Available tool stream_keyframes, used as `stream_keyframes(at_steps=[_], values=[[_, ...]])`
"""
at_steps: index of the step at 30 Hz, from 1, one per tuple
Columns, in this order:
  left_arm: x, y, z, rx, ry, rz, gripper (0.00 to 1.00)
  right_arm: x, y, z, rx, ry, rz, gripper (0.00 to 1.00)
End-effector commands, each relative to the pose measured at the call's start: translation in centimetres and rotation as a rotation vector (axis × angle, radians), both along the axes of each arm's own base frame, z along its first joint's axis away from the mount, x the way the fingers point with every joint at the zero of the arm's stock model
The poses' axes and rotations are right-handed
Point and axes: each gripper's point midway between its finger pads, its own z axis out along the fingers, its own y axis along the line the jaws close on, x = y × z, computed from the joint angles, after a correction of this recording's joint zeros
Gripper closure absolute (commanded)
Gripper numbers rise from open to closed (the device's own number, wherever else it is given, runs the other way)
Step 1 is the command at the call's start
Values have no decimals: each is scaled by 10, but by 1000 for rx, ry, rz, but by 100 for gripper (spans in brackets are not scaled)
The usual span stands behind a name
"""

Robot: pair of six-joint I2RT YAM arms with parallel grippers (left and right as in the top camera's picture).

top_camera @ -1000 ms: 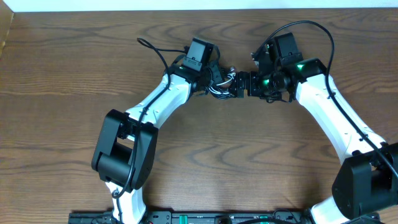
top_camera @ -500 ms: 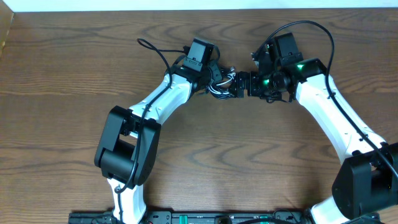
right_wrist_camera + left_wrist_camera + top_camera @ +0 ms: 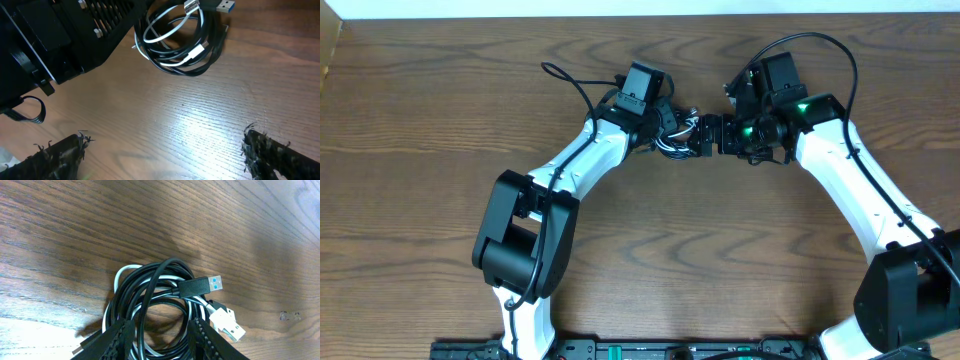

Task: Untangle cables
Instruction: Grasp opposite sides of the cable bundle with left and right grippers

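Wood table (image 3: 75, 220) carries coiled cables (image 3: 131, 286), plug (image 3: 200, 286) jutting outward.

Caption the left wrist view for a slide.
Left gripper astride tangled black and white cables, blue-tongued USB plug lying across the coil, on wood table.

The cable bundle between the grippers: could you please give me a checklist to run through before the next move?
1. Cables separated: not ok; the cable bundle is one coil of black and white strands.
2. Left gripper placed: ok; it straddles part of the coil.
3. Left grip firm on the strands: cannot tell.
4. Right gripper ready: ok; open and empty.
5. Ends reachable: ok; the USB plug and the white connector stick out of the coil.
6. Right approach: ok; only bare table lies between it and the coil.
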Motion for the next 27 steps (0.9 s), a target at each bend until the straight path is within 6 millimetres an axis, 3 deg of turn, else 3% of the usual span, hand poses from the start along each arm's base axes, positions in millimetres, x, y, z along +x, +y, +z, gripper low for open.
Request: stream_keyframes(at_steps=[1, 20, 27], values=[[-1, 0, -9, 12, 17, 2, 59, 2, 5, 6, 10, -11, 4, 1], [-7, 3, -17, 22, 37, 3, 61, 3, 5, 6, 11, -12, 4, 1], [-11, -5, -17, 30, 34, -13, 62, 3, 5, 6, 13, -11, -1, 1]])
